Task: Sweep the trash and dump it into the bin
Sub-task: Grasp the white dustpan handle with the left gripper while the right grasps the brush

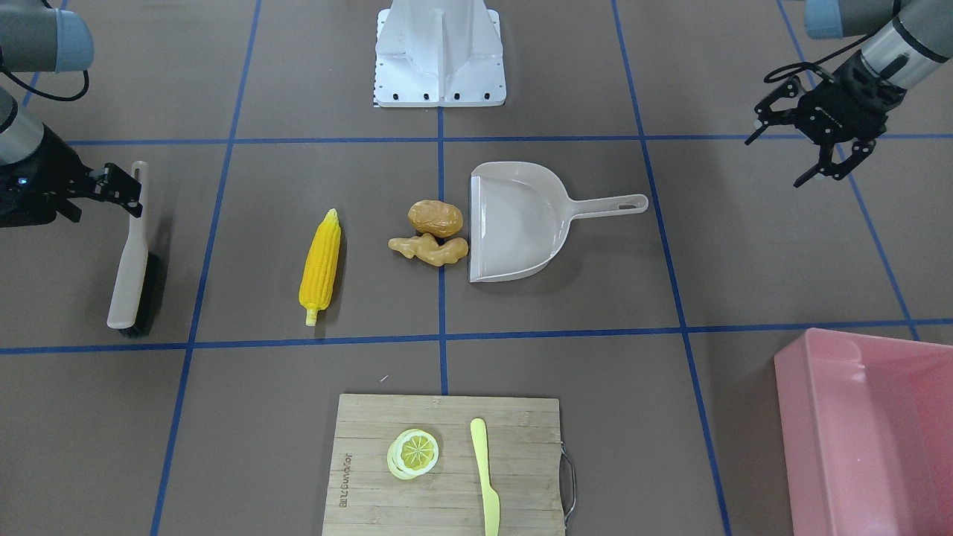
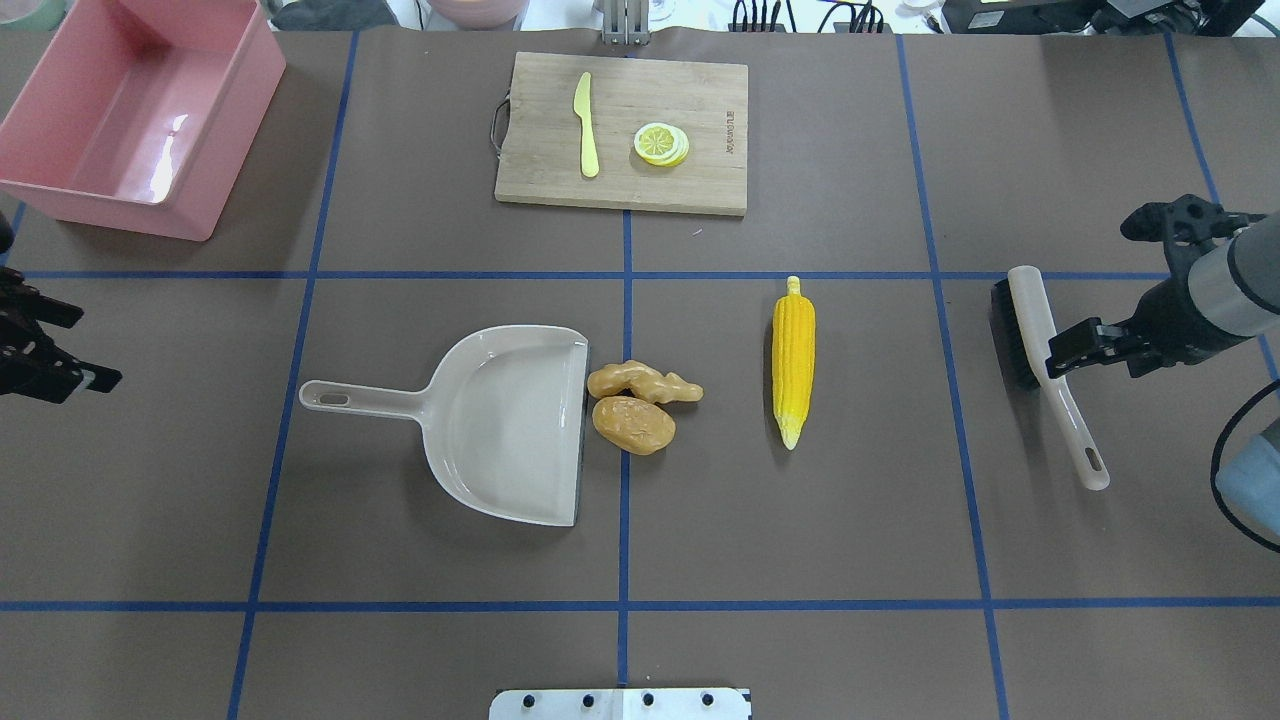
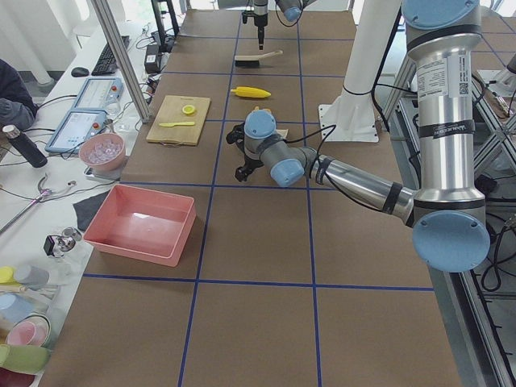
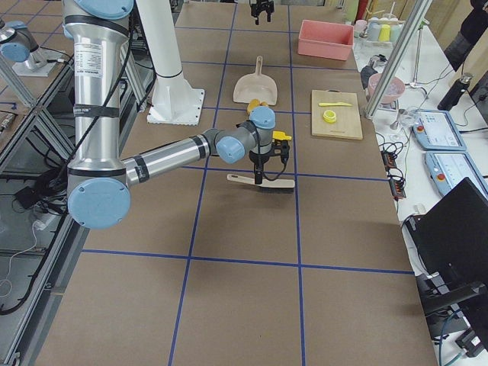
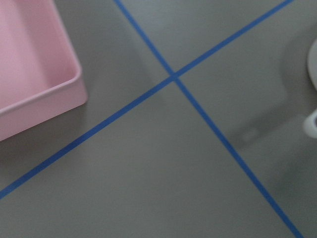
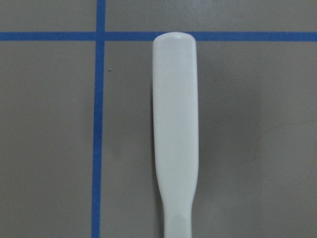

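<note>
The corn cob (image 1: 320,260) (image 2: 793,360) lies alone on the table. The potato (image 1: 435,217) (image 2: 633,424) and the ginger root (image 1: 429,249) (image 2: 640,382) lie touching each other at the open mouth of the beige dustpan (image 1: 521,223) (image 2: 510,420). The pink bin (image 1: 856,417) (image 2: 100,205) (image 5: 34,74) stands empty at a far corner. My left gripper (image 1: 778,160) (image 2: 90,350) is open and empty, hovering beyond the dustpan's handle. My right gripper (image 1: 100,197) (image 2: 1090,350) is open over the handle of the brush (image 1: 130,275) (image 2: 1040,320) (image 6: 176,139), which lies flat.
A wooden cutting board (image 1: 447,491) (image 2: 620,180) with a lemon slice (image 1: 414,452) and a yellow knife (image 1: 485,476) lies at the table's far edge. The robot's white base (image 1: 439,52) stands at the near edge. Blue tape lines grid the brown table.
</note>
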Tool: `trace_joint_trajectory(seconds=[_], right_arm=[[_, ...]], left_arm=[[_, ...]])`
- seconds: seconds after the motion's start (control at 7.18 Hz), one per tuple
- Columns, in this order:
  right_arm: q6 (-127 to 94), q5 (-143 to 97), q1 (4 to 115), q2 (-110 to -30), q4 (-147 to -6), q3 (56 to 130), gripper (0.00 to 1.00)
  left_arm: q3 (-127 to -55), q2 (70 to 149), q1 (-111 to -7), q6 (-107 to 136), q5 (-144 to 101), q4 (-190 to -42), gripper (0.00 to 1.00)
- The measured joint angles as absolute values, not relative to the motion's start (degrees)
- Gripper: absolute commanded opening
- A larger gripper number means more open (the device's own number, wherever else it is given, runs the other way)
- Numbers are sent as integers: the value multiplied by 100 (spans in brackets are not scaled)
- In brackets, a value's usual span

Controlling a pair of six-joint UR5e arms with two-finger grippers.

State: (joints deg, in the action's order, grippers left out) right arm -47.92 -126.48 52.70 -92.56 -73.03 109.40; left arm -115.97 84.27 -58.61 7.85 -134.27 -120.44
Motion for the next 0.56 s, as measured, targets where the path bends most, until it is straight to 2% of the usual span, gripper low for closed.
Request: trace_joint_trajectory(seconds=[0.56], right_arm=[[-5148,-12362,4655,-9282,-6932,10593,100]], left_arm=[[-11934,8907,-4759,174,-13027,-11829,99]])
